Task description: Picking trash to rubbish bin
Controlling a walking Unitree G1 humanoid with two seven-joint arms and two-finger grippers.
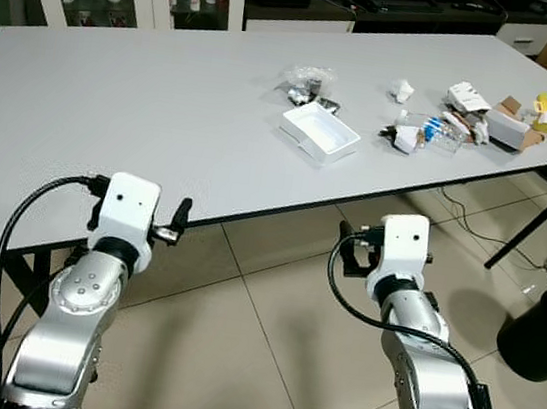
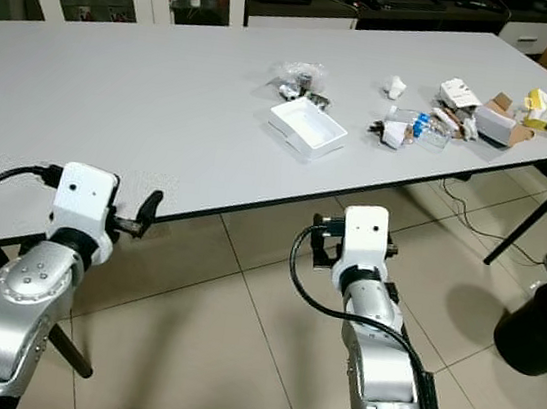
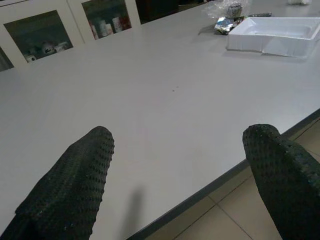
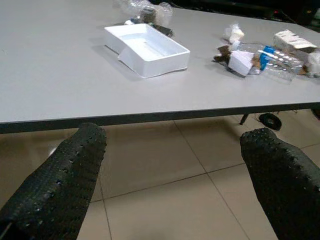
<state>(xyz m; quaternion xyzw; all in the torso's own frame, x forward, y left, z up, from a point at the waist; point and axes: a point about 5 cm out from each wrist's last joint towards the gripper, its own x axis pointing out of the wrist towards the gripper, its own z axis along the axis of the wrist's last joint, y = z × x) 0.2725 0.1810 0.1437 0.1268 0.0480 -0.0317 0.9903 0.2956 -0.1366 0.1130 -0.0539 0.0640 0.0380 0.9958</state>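
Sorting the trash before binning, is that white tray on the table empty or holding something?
Empty. The white tray sits open side up on the table with a bare white inside.

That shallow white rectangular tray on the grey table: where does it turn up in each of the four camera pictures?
Left eye view: shallow white rectangular tray, right of centre on the grey table.
Right eye view: centre.
Left wrist view: upper right corner.
Right wrist view: upper middle.
Shared landmark: the crumpled clear plastic wrapper just beyond the tray.
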